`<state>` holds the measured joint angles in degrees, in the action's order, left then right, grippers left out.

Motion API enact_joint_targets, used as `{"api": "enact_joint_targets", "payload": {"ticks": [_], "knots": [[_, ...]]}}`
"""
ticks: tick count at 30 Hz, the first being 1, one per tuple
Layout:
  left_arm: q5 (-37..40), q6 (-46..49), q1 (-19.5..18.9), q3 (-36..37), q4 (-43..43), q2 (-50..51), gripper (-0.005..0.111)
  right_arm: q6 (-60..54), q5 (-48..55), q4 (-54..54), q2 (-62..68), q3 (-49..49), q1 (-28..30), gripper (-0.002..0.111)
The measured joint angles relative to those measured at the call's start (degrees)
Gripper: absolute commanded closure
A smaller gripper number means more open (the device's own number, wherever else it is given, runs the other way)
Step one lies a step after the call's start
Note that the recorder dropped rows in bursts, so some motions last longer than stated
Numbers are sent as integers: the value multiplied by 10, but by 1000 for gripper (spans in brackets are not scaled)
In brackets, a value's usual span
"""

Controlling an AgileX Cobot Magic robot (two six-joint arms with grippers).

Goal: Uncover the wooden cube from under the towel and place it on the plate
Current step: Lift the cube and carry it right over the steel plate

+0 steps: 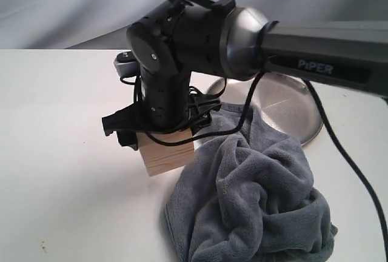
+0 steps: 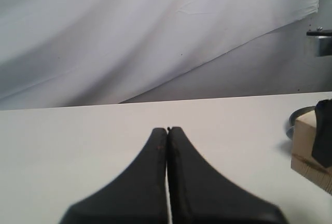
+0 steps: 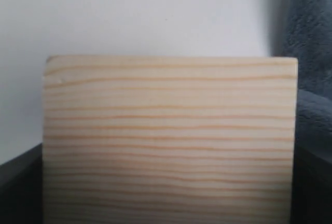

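The wooden cube is held uncovered above the white table, just left of the crumpled grey-blue towel. My right gripper holds the cube from above. In the right wrist view the cube fills the space between the two dark fingers, which press against its sides. It no longer touches the table. The silver plate lies behind the towel, partly hidden by the arm. My left gripper is shut and holds nothing, hovering over bare table with the cube off to its side.
The right arm's dark body and cables span the scene above the plate. The towel lies close against one side of the cube. A grey cloth backdrop hangs behind the table's far edge.
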<state>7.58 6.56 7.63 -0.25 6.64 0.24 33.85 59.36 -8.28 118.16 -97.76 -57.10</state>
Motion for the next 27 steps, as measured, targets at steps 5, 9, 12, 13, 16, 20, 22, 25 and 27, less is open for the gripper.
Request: {"api": "enact_joint_targets", "payload": {"ticks": [5,9,12,13,16,20,22,25,27], "knots": [[0,0,0,0,0,0,107,0,31,-41,-27,0,0,108],[0,0,0,0,0,0,107,-14,38,-30,-43,0,16,108],[0,0,0,0,0,0,107,-27,45,-13,-55,0,40,108],[0,0,0,0,0,0,107,-31,47,-10,-60,0,50,108],[0,0,0,0,0,0,107,-41,51,-7,-72,0,73,108],[0,0,0,0,0,0,107,-54,58,-6,-85,0,98,108],[0,0,0,0,0,0,107,-59,62,-2,-85,0,110,108],[0,0,0,0,0,0,107,-65,63,-2,-85,0,132,108],[0,0,0,0,0,0,107,-68,63,-2,-85,0,146,108]]}}
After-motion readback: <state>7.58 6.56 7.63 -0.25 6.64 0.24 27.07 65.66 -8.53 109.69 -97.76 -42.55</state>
